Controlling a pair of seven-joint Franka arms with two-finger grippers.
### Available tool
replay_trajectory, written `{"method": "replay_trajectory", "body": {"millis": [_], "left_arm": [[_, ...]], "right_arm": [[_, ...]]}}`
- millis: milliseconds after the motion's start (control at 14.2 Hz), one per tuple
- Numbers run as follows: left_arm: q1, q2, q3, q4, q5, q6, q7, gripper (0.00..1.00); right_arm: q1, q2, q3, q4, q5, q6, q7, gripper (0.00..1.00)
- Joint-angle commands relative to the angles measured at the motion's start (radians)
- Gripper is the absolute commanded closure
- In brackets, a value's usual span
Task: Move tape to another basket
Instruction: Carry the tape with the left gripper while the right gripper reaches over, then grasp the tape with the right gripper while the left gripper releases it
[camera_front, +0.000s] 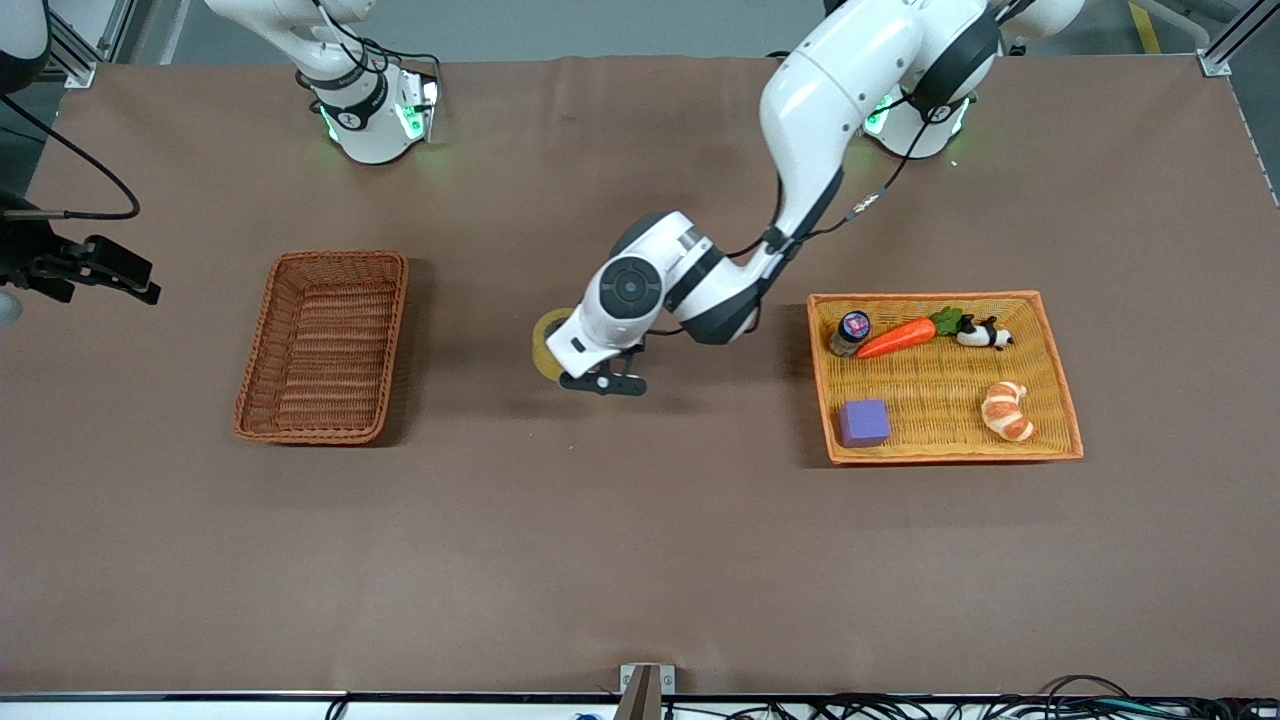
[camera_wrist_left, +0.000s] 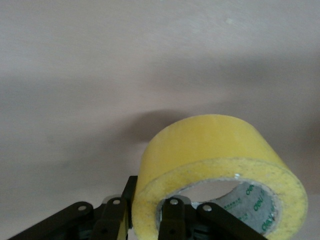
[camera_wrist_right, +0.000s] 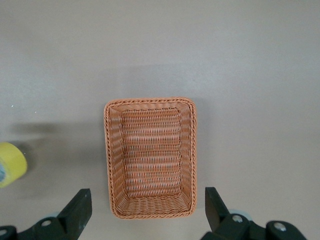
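Nearest the front camera we see the metal edge of the surface (camera_front: 640, 560), a small bracket (camera_front: 645, 685) at its middle and a tangle of black cables (camera_front: 930, 708) just outside it. The surface itself is covered by a plain brown cloth that runs bare across its whole near part.

Farther in, toward the left arm's end, we see the light orange tray basket (camera_front: 1058, 375). In it the purple cube (camera_front: 864, 422) and the croissant (camera_front: 1007, 411) lie nearest the camera, and the small jar (camera_front: 851, 333), the toy carrot (camera_front: 903, 336) and the black-and-white toy figure (camera_front: 982, 334) line up along its farther wall.

Between the two baskets we find the left tool (camera_front: 603, 381) above bare cloth, clenched on the tape (camera_front: 548, 345); in the left wrist view one finger (camera_wrist_left: 172, 220) passes through the hole of the roll (camera_wrist_left: 220, 165) and the other presses on its outside wall. The roll hangs in the air and casts a shadow on the cloth.

Toward the right arm's end sits the dark reddish-brown basket (camera_front: 325, 345), with nothing inside. The right tool (camera_wrist_right: 145, 210) waits above it, its fingers (camera_wrist_right: 76, 212) spread wide, and its arm's dark wrist (camera_front: 70, 265) shows at the edge of the front view.

Farthest off, both arm bases (camera_front: 375, 115) stand on the cloth with green lights glowing, and a grey floor with aluminium frame posts (camera_front: 1225, 45) surrounds the surface.
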Motion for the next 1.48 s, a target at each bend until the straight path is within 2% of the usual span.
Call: {"method": "replay_trajectory", "body": {"millis": [0, 141, 353, 494, 635, 847, 918, 988, 1059, 1271, 1412], "left_arm": [[-0.039, 0.077, 0.004, 0.105, -0.022, 0.047, -0.011, 0.69], [-0.039, 0.088, 0.011, 0.104, -0.022, 0.06, -0.011, 0.62], [-0.034, 0.061, 0.02, 0.088, -0.016, 0.046, -0.011, 0.41], [-0.013, -0.002, 0.02, 0.082, -0.015, -0.006, -0.014, 0.35], [0.024, -0.086, 0.021, 0.056, -0.015, -0.136, -0.029, 0.39], [0.126, -0.221, 0.024, 0.03, -0.005, -0.335, -0.062, 0.37], [0.151, -0.266, 0.026, 0.006, 0.011, -0.369, -0.054, 0.29], [0.185, -0.318, 0.024, -0.042, 0.075, -0.377, -0.052, 0.05], [0.213, -0.387, 0.023, -0.115, 0.14, -0.38, -0.051, 0.0], [0.307, -0.596, 0.009, -0.359, 0.211, -0.345, -0.042, 0.0], [0.37, -0.677, 0.003, -0.442, 0.199, -0.327, 0.025, 0.0]], "right_arm": [[-0.008, 0.014, 0.005, -0.018, 0.001, 0.046, -0.009, 0.0], [-0.001, 0.015, 0.007, -0.042, 0.001, 0.058, -0.009, 0.0], [0.016, 0.015, 0.008, -0.09, 0.001, 0.107, -0.009, 0.0], [0.036, 0.024, 0.01, -0.119, 0.001, 0.12, -0.008, 0.0], [0.079, 0.04, 0.014, -0.165, 0.001, 0.173, 0.004, 0.0], [0.079, 0.04, 0.118, -0.29, 0.002, 0.32, 0.106, 0.0], [0.076, 0.04, 0.154, -0.317, 0.002, 0.345, 0.145, 0.0], [0.082, 0.046, 0.191, -0.332, 0.002, 0.362, 0.167, 0.0], [0.087, 0.063, 0.229, -0.357, 0.002, 0.402, 0.21, 0.0], [0.091, 0.122, 0.374, -0.449, -0.001, 0.569, 0.442, 0.0], [0.095, 0.188, 0.413, -0.478, -0.004, 0.67, 0.55, 0.0]]}}
